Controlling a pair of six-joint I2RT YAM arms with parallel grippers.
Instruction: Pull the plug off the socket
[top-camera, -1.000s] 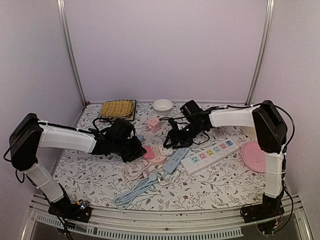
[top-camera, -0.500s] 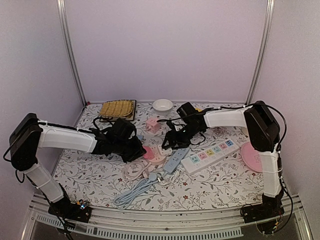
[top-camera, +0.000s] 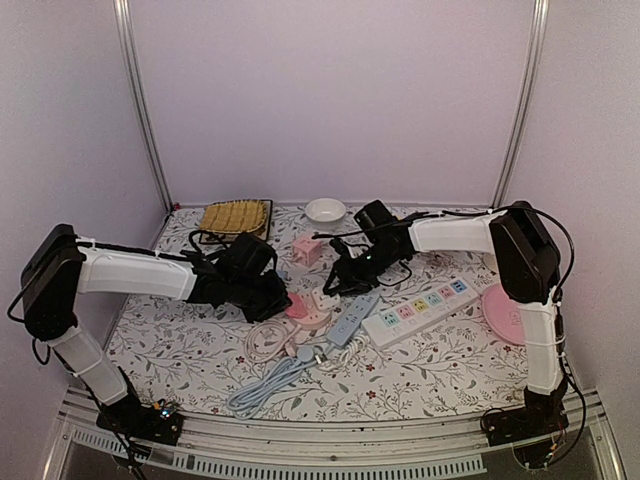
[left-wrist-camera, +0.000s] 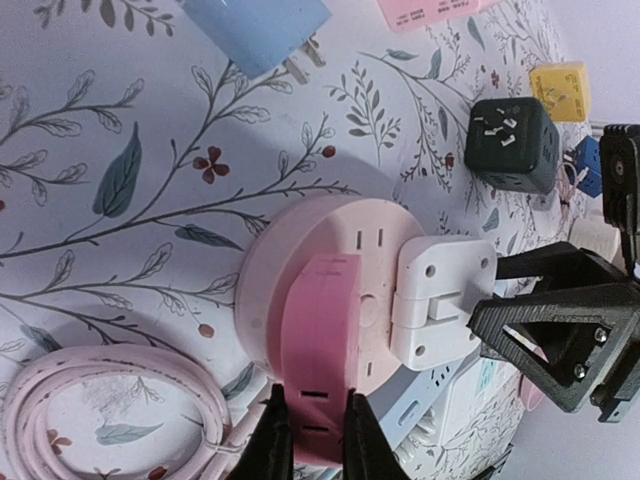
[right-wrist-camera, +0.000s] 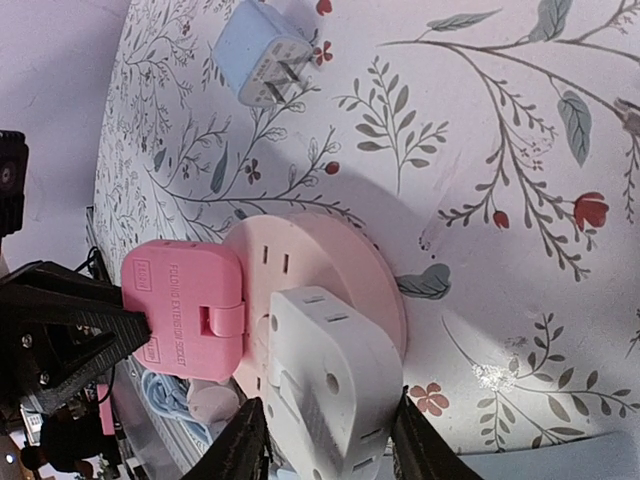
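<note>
The left jaws are pinching the pink plug (left-wrist-camera: 320, 340) and the right jaws part open around the white plug (right-wrist-camera: 330, 370), yet both are sitting fully in the round socket (left-wrist-camera: 300, 240) on the desk (left-wrist-camera: 100, 60).

The socket (left-wrist-camera: 262, 300) lies near the middle of the tabletop, with the left plug (left-wrist-camera: 320, 350) and the right plug (left-wrist-camera: 440, 300) seated on it side by side. To its right lie a short strip (top-camera: 350, 320), then a long power strip (top-camera: 420, 308), then a plate (top-camera: 508, 312) by the right edge. A coiled cable (top-camera: 264, 343) lies nearer the near edge. A bowl (top-camera: 325, 209) sits at the far edge and a rack (top-camera: 235, 216) in the far left corner.
</note>
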